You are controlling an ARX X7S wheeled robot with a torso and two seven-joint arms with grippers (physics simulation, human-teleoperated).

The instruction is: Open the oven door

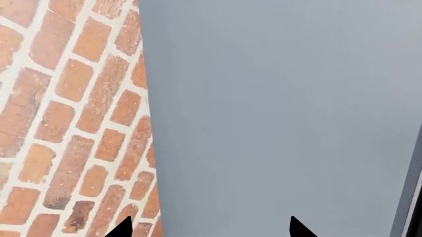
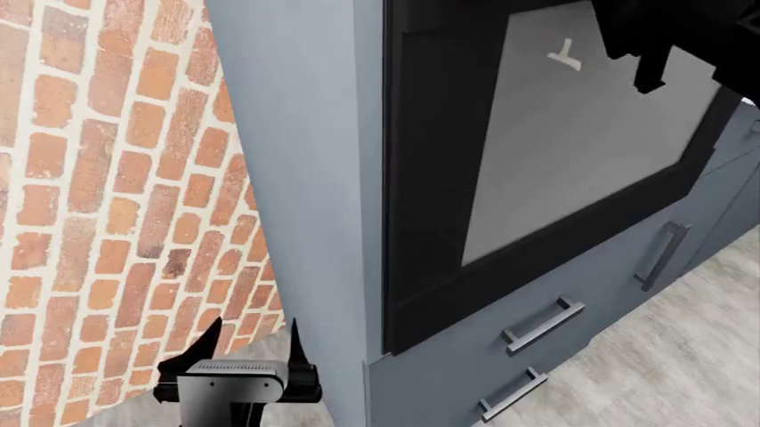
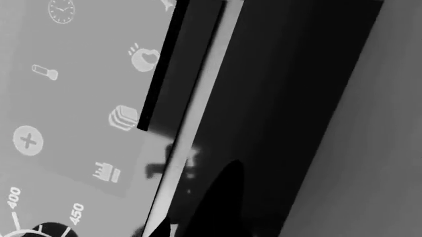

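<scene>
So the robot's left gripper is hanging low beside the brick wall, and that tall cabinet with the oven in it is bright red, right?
Not quite. The cabinet is blue-grey, not red; only the brick wall is reddish, as the head view shows. The rest holds: the left gripper hangs low beside the bricks, and the oven door sits in that cabinet.

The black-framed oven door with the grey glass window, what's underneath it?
Under the black-framed oven door sit blue-grey drawer fronts with silver bar handles. The drawers' contents are hidden.

"400", "450" beside dial on oven control panel (image 3: 72, 98).
</scene>
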